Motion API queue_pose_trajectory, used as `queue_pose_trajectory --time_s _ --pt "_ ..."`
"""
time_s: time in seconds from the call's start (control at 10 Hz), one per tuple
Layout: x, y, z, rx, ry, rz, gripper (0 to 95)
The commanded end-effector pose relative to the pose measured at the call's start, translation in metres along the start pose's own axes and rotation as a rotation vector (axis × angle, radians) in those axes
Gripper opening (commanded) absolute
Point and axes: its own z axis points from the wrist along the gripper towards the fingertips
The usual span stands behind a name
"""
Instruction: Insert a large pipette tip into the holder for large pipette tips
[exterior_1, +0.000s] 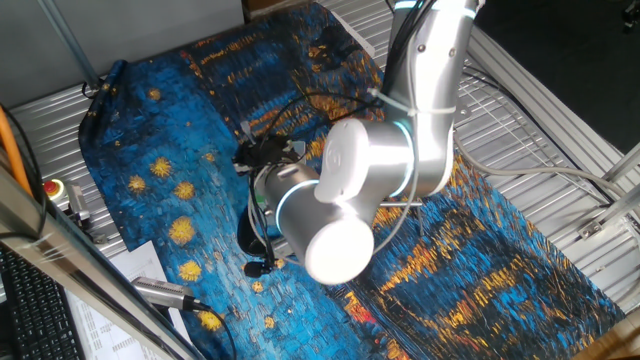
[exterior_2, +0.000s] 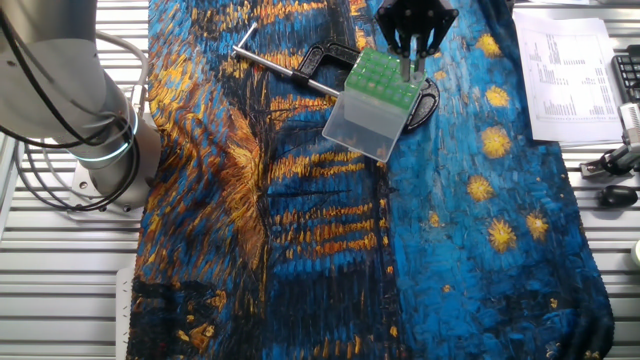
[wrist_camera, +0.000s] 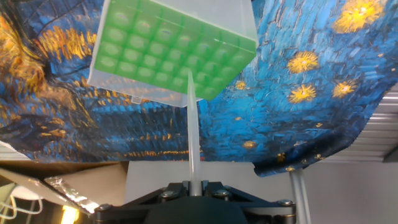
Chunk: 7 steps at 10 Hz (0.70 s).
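Observation:
My gripper (wrist_camera: 194, 186) is shut on the large pipette tip (wrist_camera: 193, 134), a thin clear tube that runs straight out from between the jaws. Its narrow end lies over a hole near the edge of the green perforated top of the holder (wrist_camera: 155, 43). I cannot tell whether it has entered the hole. In the other fixed view the gripper (exterior_2: 411, 58) hangs right above the far corner of the holder (exterior_2: 372, 105), which sits tilted on the painted cloth. In one fixed view the arm (exterior_1: 350, 190) hides the tip, the holder and part of the gripper.
A black C-shaped clamp (exterior_2: 325, 55) with its grey screw rod (exterior_2: 272, 62) lies just left of and behind the holder. Printed papers (exterior_2: 565, 75) lie at the right. The robot base (exterior_2: 90, 130) stands at the left. Metal table slats (exterior_2: 60, 270) surround the cloth.

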Motion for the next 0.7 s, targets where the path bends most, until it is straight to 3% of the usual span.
queue_pose_trajectory --time_s 0.1,0.7 --pt "-0.003 0.003 -0.002 0.000 0.025 0.002 0.0" --pt "-0.012 0.007 -0.012 -0.006 0.059 -0.001 0.0"
